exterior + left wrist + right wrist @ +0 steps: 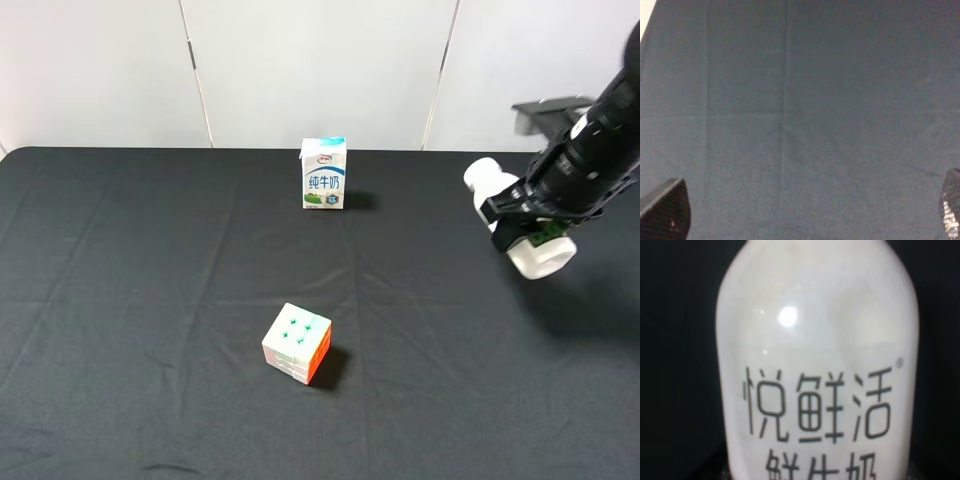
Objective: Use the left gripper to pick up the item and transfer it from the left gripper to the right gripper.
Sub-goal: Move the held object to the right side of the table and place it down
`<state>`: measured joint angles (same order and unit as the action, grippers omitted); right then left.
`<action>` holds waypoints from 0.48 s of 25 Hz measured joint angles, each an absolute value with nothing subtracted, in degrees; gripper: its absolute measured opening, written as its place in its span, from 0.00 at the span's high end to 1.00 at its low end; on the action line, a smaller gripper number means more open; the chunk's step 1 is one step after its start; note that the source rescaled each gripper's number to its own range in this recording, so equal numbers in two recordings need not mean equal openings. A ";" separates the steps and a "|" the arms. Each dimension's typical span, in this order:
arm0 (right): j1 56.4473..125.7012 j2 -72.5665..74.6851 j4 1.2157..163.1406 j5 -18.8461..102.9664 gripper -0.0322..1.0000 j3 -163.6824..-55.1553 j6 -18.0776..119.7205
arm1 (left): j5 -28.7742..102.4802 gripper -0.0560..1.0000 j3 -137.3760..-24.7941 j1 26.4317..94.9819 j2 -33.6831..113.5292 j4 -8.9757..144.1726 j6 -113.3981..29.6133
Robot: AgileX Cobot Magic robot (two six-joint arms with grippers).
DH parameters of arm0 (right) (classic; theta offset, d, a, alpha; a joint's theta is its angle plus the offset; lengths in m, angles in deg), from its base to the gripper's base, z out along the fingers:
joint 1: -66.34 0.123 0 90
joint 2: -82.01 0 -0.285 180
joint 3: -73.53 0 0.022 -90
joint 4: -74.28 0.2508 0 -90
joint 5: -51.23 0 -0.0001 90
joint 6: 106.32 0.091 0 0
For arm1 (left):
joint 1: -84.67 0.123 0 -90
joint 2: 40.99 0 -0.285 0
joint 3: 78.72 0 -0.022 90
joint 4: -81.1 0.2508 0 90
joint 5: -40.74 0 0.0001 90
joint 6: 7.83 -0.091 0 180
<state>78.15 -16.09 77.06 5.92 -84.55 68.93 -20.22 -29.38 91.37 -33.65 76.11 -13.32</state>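
The item, a white plastic bottle (pixel 545 258), hangs tilted above the right side of the table, its cap end pointing to the back left. My right gripper (pixel 522 213) is shut on its middle, coming from the upper right. In the right wrist view the bottle (pixel 815 365) fills the frame, with black printed characters on its white body. My left gripper (pixel 807 215) is open over bare black cloth, nothing between its dark fingertips (pixel 665 212). That arm does not appear in the exterior high view.
A small milk carton (pixel 324 174) stands at the back centre of the black-clothed table (pixel 130 280). A pastel puzzle cube (pixel 297 343) lies at the front centre. White wall panels stand behind the table.
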 joint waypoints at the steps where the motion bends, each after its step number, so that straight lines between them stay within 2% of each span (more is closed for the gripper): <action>1: 78.15 -17.23 77.06 6.48 0.97 -84.55 68.93 | -20.22 0.00 -29.38 91.37 -33.65 76.11 -13.32; 12: 78.15 -26.79 75.01 14.73 0.97 -84.55 68.98 | -20.22 0.00 -29.38 91.37 -33.65 76.05 -13.32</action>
<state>78.15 -26.79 75.01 14.73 -84.55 68.98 -20.22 -29.38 91.37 -33.65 76.05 -13.32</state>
